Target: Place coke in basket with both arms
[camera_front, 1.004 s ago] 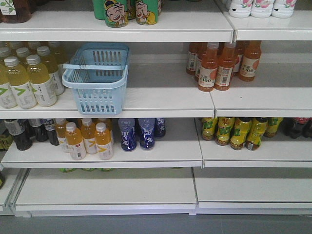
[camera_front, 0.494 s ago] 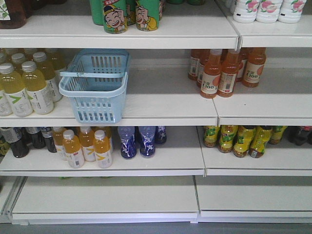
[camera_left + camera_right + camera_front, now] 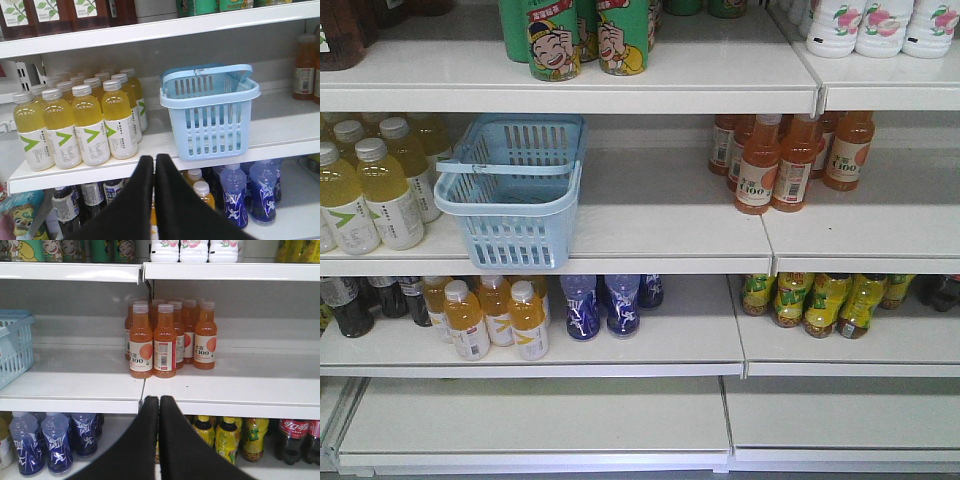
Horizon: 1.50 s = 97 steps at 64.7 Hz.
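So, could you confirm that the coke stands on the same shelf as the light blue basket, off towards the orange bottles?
Not quite: the coke stands one shelf lower than the basket, though still off towards the orange bottles, as the right wrist view shows.

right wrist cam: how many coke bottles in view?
2. Both stand at the bottom right of the view: one coke just right of the yellow-green bottles, and a second coke cut off by the frame edge. More may be hidden behind them or out of frame.
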Motion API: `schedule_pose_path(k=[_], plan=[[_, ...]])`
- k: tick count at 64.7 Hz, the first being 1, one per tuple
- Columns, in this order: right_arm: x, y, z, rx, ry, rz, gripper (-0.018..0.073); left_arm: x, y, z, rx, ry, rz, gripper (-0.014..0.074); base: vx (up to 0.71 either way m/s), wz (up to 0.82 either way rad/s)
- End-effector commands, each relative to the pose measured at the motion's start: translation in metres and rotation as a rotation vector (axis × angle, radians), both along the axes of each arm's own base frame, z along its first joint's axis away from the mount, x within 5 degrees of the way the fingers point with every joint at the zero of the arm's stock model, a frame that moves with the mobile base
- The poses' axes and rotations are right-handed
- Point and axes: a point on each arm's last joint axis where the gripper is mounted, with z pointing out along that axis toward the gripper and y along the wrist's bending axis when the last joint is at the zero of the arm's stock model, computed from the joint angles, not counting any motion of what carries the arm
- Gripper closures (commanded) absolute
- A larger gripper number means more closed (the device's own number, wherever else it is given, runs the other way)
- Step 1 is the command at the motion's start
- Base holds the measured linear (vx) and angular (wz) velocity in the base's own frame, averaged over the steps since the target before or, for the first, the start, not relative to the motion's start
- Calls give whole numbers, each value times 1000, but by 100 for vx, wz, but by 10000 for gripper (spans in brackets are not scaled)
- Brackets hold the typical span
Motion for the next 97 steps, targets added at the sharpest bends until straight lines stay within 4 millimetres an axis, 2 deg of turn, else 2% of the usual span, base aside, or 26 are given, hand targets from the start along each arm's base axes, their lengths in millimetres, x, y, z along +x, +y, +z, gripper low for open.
schedule_pose_path(k=[1,87,92,97], plan=[[-1,-1,4,-11,-75,-8,569,-2,-1,8,-2,-88,-10,602,6,1],[-1,-1,3,-11,-75,-8,569,-2,-1,8,-2,-89,-10,602,1,0],[-1,-1,3,-11,-75,-8,569,-2,-1,10,-8,-108,-12,602,0,0],[-1,-1,3,-11,-75,-8,569,-3,-2,20,-17,-189,-20,602,0,0]])
